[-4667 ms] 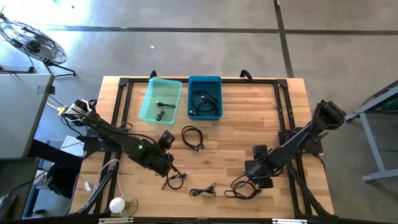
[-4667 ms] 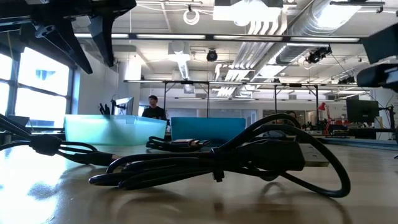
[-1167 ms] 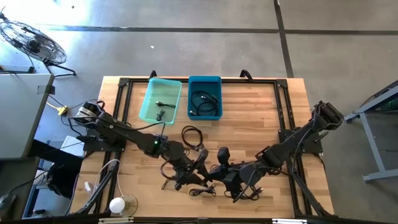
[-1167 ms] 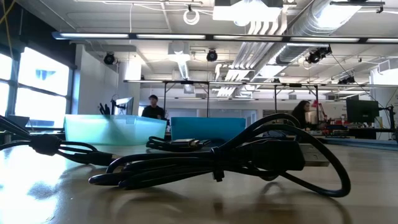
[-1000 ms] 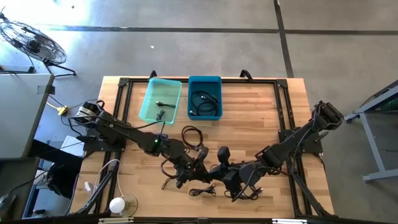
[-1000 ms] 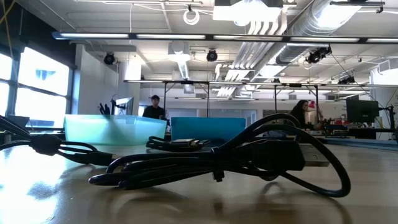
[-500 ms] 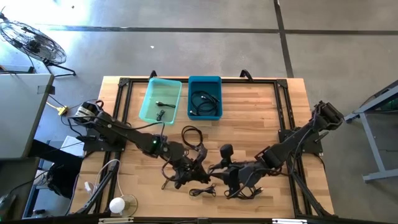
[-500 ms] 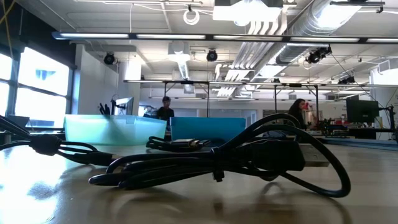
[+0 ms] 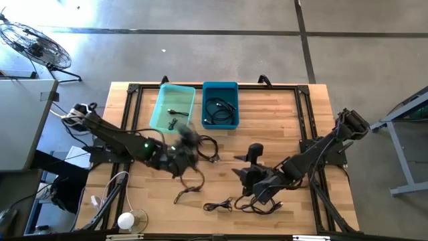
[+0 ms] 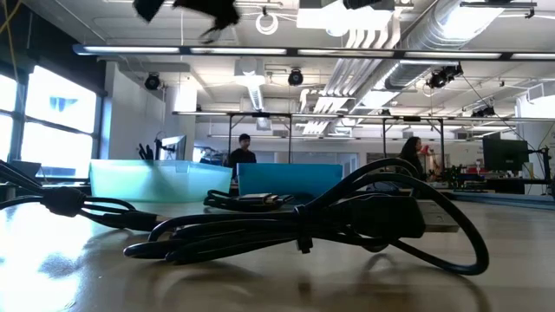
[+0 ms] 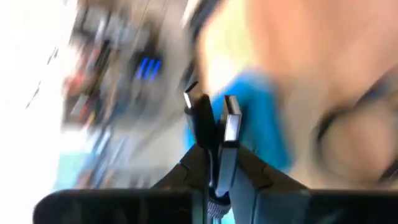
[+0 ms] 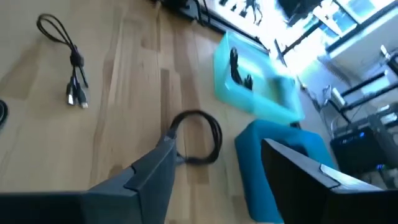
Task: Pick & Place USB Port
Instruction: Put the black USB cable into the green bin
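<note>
My left gripper (image 9: 189,138) is up over the table just near of the light teal bin (image 9: 172,107) and is shut on a black USB cable (image 9: 190,179). Two of the cable's plugs (image 11: 212,117) stick out past the fingers, and its far end is clear of the table (image 9: 180,196). My right gripper (image 9: 249,167) stands open over mid-table, right of the left one, with nothing between its fingers (image 12: 155,171). The blue bin (image 9: 220,105) holds a coiled cable. My left gripper pinches the cable just behind its two plug ends (image 11: 214,155), between its two fingers. The plugs lie side by side and point on past the fingertips. The rest of the cable is up off the table with the gripper.
A looped black cable (image 9: 207,148) lies near the bins, a small cable (image 9: 217,205) near the front edge, and a thick bundle (image 10: 303,221) under the right arm. The light teal bin holds small cables. People move in the room beyond.
My left gripper has risen and swung from beside the right gripper toward the far left, toward the light teal bin. It took the cable's plug end with it, and the cable's other end is clear of the table too. My right gripper has drawn back slightly toward the right.
</note>
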